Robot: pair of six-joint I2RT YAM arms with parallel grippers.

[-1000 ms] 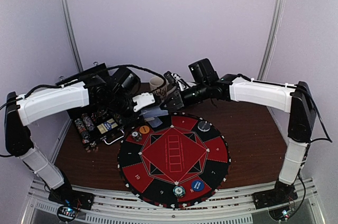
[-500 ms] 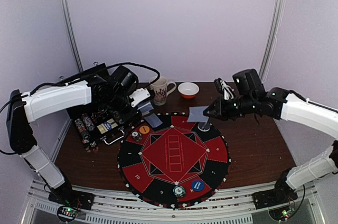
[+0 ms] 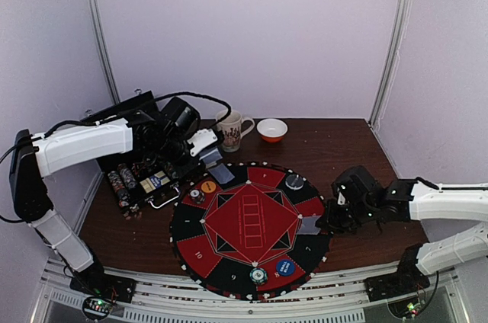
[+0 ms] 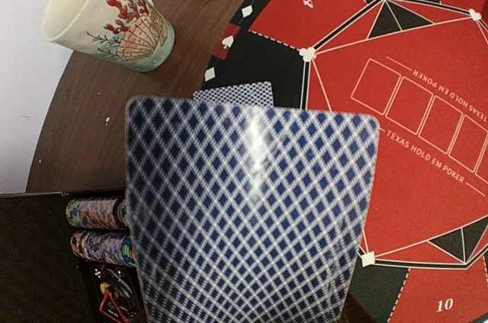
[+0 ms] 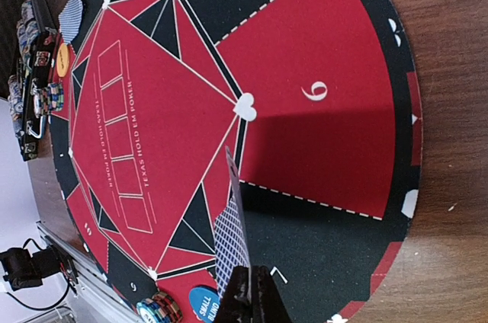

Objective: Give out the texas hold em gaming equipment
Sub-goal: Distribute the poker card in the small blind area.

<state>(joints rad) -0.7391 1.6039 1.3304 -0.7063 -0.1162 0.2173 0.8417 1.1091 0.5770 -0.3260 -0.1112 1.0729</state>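
Round felt mat (image 3: pixel 229 216) on a dark wooden table (image 3: pixel 358 163), seen from above. Beyond the mat's far rim stand a painted mug (image 3: pixel 231 129) and a small bowl (image 3: pixel 272 130). Left of the mat is an open black case (image 4: pixel 34 262) with rows of striped chips (image 4: pixel 95 212).

On the mat lie an orange disc (image 3: pixel 208 187) at the far left, a clear disc (image 3: pixel 294 181) at the far right, and a blue disc (image 3: pixel 284 267) beside a striped chip (image 3: pixel 258 276) at the near rim. A lying card (image 3: pixel 222 174) rests face down on the far-left rim.

The left arm reaches over the case. The left gripper (image 3: pixel 210 151) hangs just off the mat's far-left rim, near the mug. It holds the left card (image 4: pixel 252 216), whose back fills the wrist view and hides the fingers and much of the case.

The right arm lies low, stretched in from the right of the mat. The right gripper (image 5: pixel 252 296) is pinched tight on the right card (image 5: pixel 229 243), which is nearly edge-on to the wrist camera above the mat's right rim. Whether it touches the felt cannot be told.

The card backs carry a blue-and-white diamond lattice and have rounded corners. The mat is matt red and black with white lines and numbered sectors.
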